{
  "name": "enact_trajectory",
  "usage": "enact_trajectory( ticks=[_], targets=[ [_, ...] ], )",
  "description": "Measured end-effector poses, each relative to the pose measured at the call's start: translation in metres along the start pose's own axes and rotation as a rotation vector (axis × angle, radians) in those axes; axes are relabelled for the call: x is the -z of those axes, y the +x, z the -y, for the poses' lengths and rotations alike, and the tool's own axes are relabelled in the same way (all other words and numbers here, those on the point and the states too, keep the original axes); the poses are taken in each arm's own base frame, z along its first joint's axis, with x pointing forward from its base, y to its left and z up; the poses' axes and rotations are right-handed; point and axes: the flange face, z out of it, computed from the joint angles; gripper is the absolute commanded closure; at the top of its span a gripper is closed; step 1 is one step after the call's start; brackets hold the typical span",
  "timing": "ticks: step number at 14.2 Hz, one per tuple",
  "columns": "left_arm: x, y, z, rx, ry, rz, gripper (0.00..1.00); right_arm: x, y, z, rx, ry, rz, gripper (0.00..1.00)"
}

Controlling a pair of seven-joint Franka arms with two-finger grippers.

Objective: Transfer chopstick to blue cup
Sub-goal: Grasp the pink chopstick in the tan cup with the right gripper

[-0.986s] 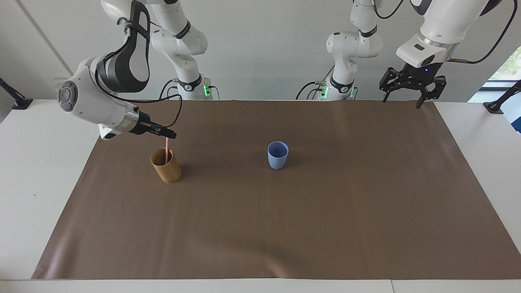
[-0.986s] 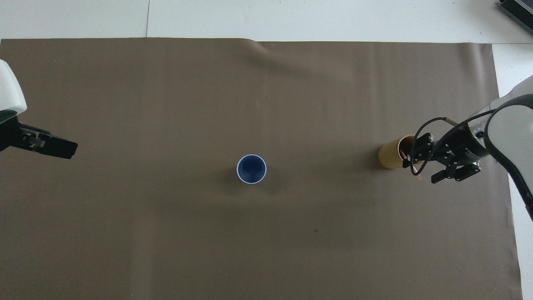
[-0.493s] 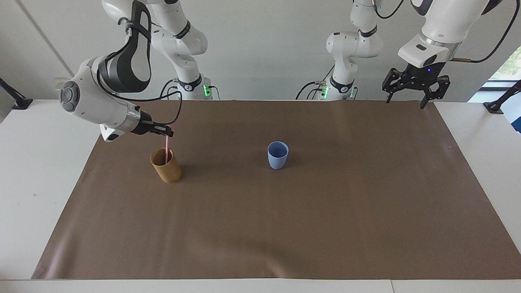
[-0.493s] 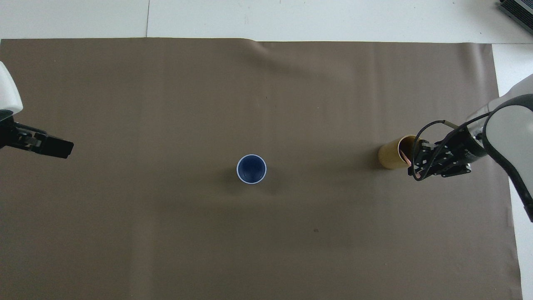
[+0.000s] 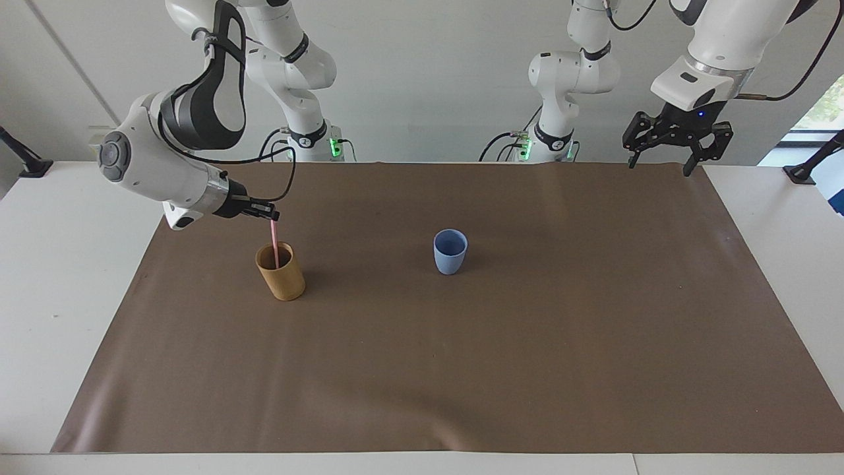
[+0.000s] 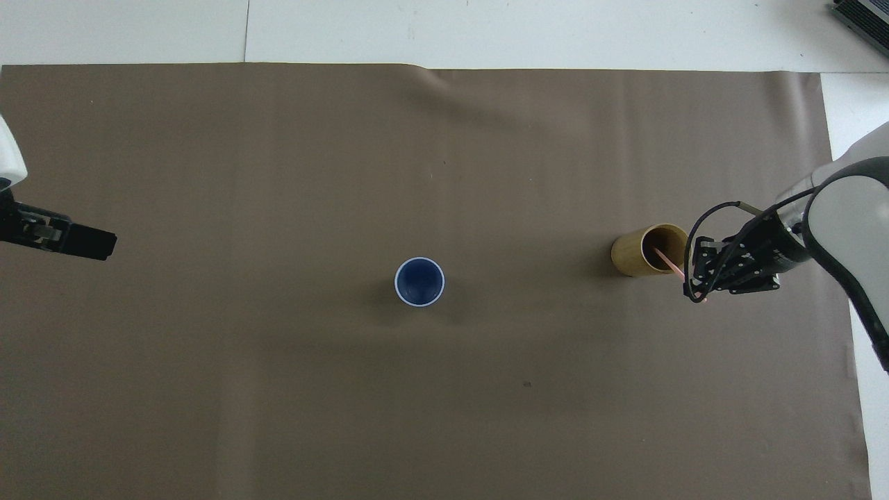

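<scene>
The pink chopstick [image 5: 274,243] [image 6: 668,262] stands with its lower end inside the tan-brown cup [image 5: 281,272] [image 6: 640,250] toward the right arm's end of the table. My right gripper [image 5: 272,215] [image 6: 694,285] is shut on the chopstick's top end, just above that cup. The light-blue cup [image 5: 450,251] [image 6: 419,281] stands upright near the middle of the brown mat, holding nothing that I can see. My left gripper [image 5: 661,159] hangs open in the air over the mat's edge at the left arm's end.
The brown mat [image 5: 461,369] covers most of the white table [image 5: 59,277]. Only the two cups stand on it. A dark clamp [image 5: 808,168] sits on the table's edge past the left arm's end.
My right gripper has shut on the chopstick's top. The tan-brown cup has shifted a little toward the blue cup. The left gripper has shifted slightly sideways.
</scene>
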Motion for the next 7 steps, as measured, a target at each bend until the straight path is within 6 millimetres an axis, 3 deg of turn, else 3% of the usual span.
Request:
enact_trajectory(
  ticks=[7],
  targets=[
    [-0.001,0.002,-0.002,0.023,-0.002,-0.001,0.0,0.025,-0.004,-0.002,-0.029,0.01,-0.024,1.0]
  ],
)
